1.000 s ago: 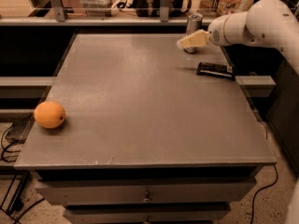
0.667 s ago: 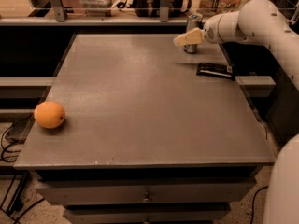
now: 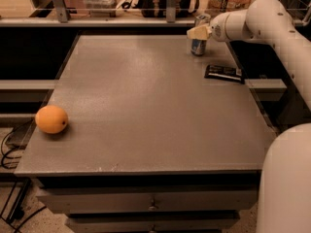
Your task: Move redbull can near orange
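The round, smooth, bright orange fruit (image 3: 51,119) lay at the left rim of the grey tabletop (image 3: 146,106), well apart from the slim silver and blue metal redbull can (image 3: 198,47), far to the can's left and nearer the front edge. The can stood upright near the far edge. The cream-tipped pincer (image 3: 198,32) on the white arm sat against the can's upper part, reaching in from the can's right. Whether it had closed on the can could not be told. A flat black packet (image 3: 223,73) lay just to the can's right and a little forward of it.

By my reading the task was barely begun: the reach to the can looked done, the grasp could not be judged, and the carry across the tabletop and the set-down near the orange were both left. The only containers were shut grey drawers (image 3: 146,200) below and forward of the can, with their contents hidden.
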### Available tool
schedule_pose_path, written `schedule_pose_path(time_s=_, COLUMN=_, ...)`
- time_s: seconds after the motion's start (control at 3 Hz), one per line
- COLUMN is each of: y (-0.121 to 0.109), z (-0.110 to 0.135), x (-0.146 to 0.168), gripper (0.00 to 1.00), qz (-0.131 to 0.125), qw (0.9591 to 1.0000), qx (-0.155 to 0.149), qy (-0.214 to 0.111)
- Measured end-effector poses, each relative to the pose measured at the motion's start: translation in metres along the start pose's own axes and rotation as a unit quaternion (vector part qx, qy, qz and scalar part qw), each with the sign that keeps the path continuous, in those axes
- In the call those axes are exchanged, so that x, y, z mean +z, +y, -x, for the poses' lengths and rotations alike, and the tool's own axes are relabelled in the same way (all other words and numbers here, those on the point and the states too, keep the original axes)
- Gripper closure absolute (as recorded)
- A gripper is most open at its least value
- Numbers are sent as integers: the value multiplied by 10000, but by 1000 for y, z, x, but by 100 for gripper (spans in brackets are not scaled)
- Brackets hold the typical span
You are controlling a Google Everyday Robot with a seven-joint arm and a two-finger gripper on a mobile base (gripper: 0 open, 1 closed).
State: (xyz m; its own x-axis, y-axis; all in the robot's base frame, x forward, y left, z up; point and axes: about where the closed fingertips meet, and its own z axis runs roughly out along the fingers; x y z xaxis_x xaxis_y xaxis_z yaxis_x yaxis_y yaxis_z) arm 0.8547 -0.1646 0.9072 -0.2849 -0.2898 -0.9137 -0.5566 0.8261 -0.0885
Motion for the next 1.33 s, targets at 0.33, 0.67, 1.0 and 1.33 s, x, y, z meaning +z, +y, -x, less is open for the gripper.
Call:
schedule_pose_path(time_s=0.33, y=9, z=10, x=-5, gripper=64, qz=66, qw=9998, qx=-188, qy=-5)
schedule_pose_path(time_s=0.67, y=46, z=31, x=-21, gripper=87, qz=442, qw=9972, qx=-594, qy=43)
schedule_pose_path(time_s=1.0, y=107, z=48, x=-41, gripper=100, qz=1081, qw=9869, qx=-1179, qy=219)
schedule_pose_path(time_s=1.33, y=175, z=55, x=-65, gripper=100, qz=1855, qw=9685, qx=-1630, qy=317)
